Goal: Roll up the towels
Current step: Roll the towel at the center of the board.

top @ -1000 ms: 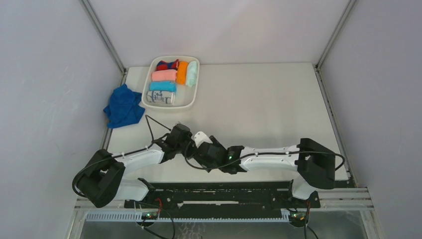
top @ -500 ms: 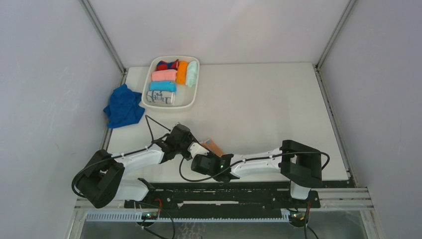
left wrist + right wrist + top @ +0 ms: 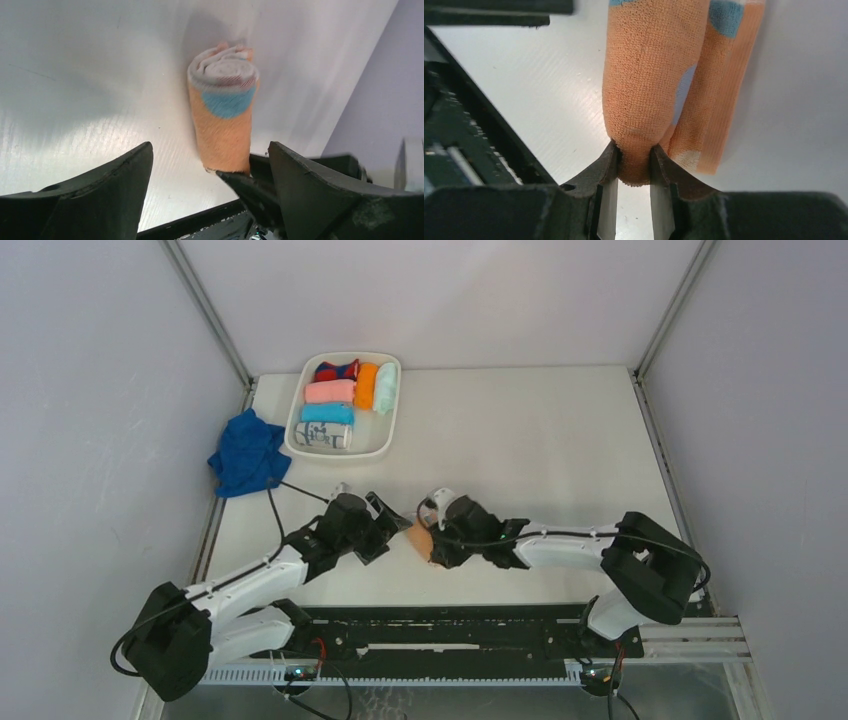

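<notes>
One end of the rolled peach towel (image 3: 649, 75) is clenched in the right claw (image 3: 634, 161), apparently to keep the roll from unwinding. The left claw (image 3: 207, 150) stands spread wide, holding nothing.

Bright, even light; closeups seemingly soft

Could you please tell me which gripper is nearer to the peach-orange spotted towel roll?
Right. The right gripper is shut on one end of the peach-orange towel roll. The left gripper stands open just beside the roll, not touching it.
</notes>
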`<action>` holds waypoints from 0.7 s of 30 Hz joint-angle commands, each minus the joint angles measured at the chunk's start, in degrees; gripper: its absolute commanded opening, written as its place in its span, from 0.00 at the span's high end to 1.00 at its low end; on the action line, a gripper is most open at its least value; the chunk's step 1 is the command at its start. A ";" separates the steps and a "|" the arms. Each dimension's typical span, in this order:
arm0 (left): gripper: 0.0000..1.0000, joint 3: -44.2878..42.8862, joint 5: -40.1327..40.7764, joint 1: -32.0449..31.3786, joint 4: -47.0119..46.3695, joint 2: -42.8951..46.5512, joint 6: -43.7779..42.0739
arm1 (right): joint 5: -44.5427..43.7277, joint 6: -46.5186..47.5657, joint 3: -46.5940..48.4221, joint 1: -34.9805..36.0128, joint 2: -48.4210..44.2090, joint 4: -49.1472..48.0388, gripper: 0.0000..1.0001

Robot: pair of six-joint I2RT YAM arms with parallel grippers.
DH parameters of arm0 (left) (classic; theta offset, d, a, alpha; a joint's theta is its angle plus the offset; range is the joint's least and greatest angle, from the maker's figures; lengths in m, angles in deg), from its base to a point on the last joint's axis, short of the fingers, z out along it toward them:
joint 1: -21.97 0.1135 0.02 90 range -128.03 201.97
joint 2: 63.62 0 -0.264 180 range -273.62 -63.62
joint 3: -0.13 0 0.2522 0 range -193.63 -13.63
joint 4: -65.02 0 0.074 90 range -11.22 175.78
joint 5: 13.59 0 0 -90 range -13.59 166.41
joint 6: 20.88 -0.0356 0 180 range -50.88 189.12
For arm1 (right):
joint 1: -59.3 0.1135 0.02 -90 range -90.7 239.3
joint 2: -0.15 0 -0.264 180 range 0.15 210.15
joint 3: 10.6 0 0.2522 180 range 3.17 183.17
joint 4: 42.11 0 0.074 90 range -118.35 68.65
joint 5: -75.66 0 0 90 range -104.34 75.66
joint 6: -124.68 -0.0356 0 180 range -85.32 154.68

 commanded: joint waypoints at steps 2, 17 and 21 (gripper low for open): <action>0.10 3.31 -0.71 -0.32 -4.30 3.18 2.52 | 27.39 -8.33 -6.68 -9.77 1.51 -14.11 0.80; 0.18 3.03 -7.22 -1.24 -16.35 -7.27 3.05 | 52.54 -32.14 -13.28 -22.92 20.72 -46.98 0.81; 0.23 2.53 -8.07 -1.46 -19.11 -10.64 3.34 | 54.18 -35.44 -13.23 -24.35 24.82 -49.66 0.82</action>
